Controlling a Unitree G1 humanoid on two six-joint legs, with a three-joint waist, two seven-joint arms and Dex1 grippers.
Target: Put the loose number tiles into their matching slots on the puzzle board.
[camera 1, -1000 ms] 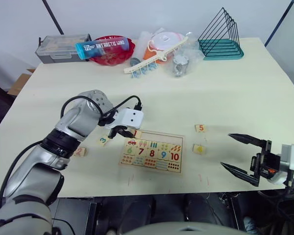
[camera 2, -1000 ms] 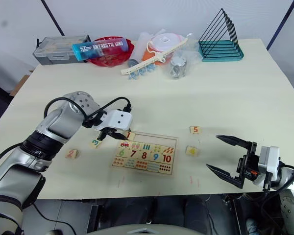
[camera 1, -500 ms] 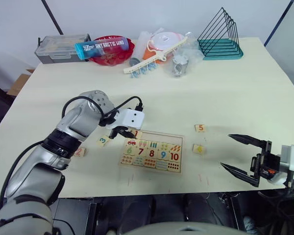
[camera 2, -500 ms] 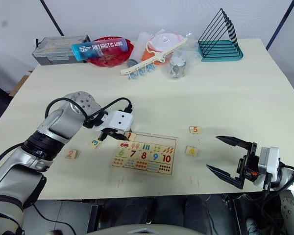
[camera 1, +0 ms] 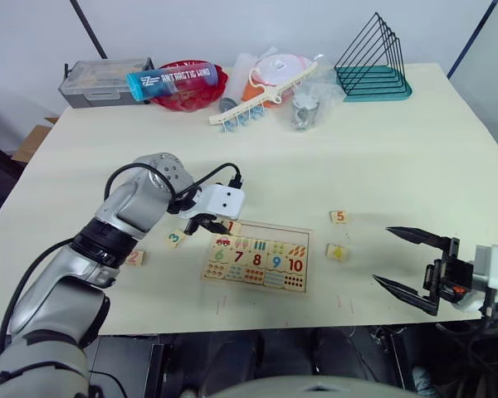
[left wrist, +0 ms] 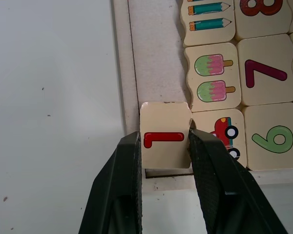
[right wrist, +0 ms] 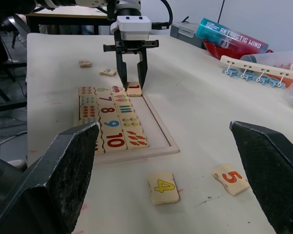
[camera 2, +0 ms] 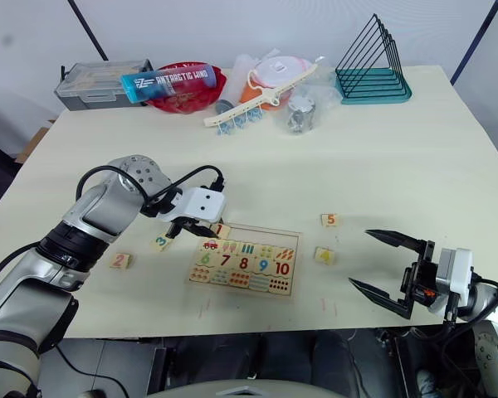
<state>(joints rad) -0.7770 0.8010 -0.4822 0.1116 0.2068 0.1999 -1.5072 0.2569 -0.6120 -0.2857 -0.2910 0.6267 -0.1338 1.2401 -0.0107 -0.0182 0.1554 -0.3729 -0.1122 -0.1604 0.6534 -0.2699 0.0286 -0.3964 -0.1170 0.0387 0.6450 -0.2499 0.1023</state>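
The puzzle board lies near the table's front, with the pieces 6 to 10 seated in it. My left gripper is shut on the tile 1, which it holds at the slot in the board's far-left corner. The rest of the slot row is bare. Tile 3 and tile 2 lie left of the board. To its right are tile 5 and tile 4. My right gripper hangs open at the front right, apart from tile 4 and with nothing in it.
Along the back edge stand a grey box, a red bowl with a blue bottle on it, a heap of plastic-wrapped items and a teal wire rack. Bare tabletop lies between these and the board.
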